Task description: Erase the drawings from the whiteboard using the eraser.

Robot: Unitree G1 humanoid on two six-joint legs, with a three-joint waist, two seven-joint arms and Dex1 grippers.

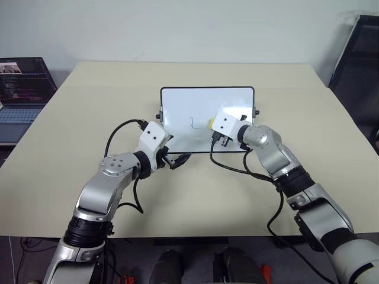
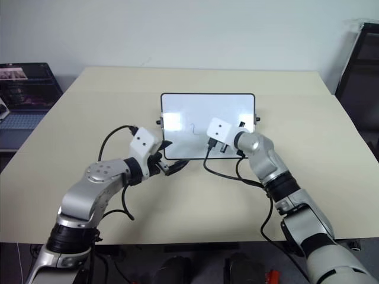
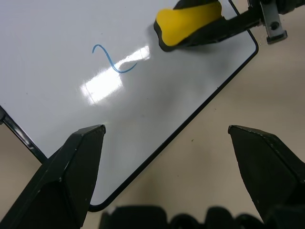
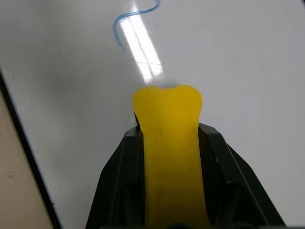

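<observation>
1. Lying flat toward the far middle of the beige table [image 1: 71,118], the whiteboard [image 1: 183,100] carries one thin blue curl of the drawings [image 1: 192,122], shaped a little like a "2"; no other writing can be read on it. The right gripper [image 1: 214,126] is over the board's right half, clenched on the yellow eraser [image 1: 211,122] just right of the curl. The left gripper [image 1: 177,160] hangs at the board's near-left corner with its fingers spread, grasping nothing. A laptop [image 1: 21,89] sits past the table's left edge; its screen text is too small to read.

2. Left wrist view: two black fingers [image 3: 71,167] stand wide apart over the board's rounded corner and black frame. The blue curl [image 3: 112,59] lies beside a glare patch, apart from the eraser [image 3: 183,26].

3. Right wrist view: the eraser [image 4: 169,138] is squeezed between the black jaws, its rounded tip at the board surface, near the curl [image 4: 133,16] but apart from it.
</observation>
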